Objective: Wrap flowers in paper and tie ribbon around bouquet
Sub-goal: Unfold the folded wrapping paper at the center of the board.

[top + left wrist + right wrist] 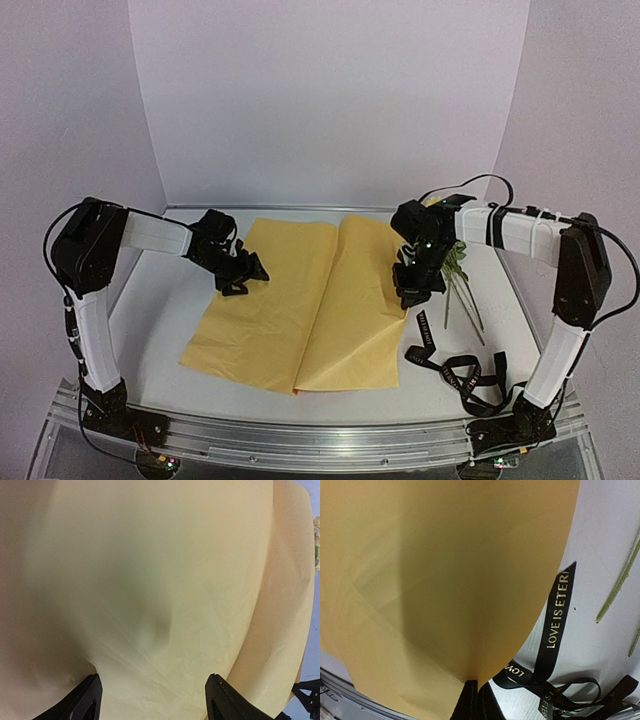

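Room: pale lilac walls, white table.
Sheet: large thin yellow-faced paper, creased down the middle, lying mid-table.
Left: left gripper spread, empty, over the paper's left part.
Right: right gripper clenched on the paper's right edge.
Writing: narrow black fabric ribbon right of the paper; only the right wrist view reads "LOVE IS ETER".
Stems: green-stemmed flowers beside the right arm.

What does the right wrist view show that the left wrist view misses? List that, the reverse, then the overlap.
Right wrist only: the black ribbon with lettering, the flowers' green stems, and the right tool shut on the paper edge. Left wrist only: the left tool open, facing the sheet, plus pale blooms at the right edge. Both: the paper filling most of the frame.
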### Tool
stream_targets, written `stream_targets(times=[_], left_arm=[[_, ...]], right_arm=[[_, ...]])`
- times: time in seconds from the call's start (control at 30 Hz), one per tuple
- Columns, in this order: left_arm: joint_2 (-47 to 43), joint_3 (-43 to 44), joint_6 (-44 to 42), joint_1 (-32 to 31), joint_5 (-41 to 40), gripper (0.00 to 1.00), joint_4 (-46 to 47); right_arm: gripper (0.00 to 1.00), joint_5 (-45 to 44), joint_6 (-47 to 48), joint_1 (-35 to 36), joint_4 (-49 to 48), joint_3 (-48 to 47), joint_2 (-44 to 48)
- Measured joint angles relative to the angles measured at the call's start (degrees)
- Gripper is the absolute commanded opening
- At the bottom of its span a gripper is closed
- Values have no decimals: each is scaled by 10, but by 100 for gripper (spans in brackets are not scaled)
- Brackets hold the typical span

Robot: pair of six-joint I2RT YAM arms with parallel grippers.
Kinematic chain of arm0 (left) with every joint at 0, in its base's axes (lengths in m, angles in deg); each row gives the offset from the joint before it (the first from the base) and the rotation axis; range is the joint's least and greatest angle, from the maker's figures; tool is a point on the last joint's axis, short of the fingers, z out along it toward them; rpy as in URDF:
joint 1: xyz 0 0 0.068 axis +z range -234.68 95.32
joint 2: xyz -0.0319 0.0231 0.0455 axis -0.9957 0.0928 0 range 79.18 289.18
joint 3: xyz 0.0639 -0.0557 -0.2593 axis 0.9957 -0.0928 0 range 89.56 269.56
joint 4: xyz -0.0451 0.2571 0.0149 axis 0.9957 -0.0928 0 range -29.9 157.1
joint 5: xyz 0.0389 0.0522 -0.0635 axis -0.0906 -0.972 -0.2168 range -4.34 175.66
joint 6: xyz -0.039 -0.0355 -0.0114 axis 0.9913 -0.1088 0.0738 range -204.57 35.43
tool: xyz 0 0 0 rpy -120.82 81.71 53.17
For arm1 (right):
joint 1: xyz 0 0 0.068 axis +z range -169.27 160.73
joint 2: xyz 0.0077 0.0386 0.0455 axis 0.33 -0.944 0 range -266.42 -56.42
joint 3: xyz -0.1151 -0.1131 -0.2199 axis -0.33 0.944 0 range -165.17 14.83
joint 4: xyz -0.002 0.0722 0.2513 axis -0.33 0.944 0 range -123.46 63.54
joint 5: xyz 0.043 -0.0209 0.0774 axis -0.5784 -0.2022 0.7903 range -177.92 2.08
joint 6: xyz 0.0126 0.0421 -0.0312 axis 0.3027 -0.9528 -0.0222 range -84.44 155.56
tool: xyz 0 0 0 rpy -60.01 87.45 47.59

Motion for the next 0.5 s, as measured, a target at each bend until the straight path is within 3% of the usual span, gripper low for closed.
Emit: stream_targets(times=[0.2, 0.33, 0.5], left_arm=[[43, 77, -52, 43, -23, 73, -52], [81, 143, -88, 67, -40, 73, -89], [135, 231, -128, 82, -56, 73, -118]], right_arm=[[4, -13, -16, -1, 8, 41, 2], [14, -2, -55, 2, -5, 57, 2], [51, 9, -124, 32, -41, 94, 2]])
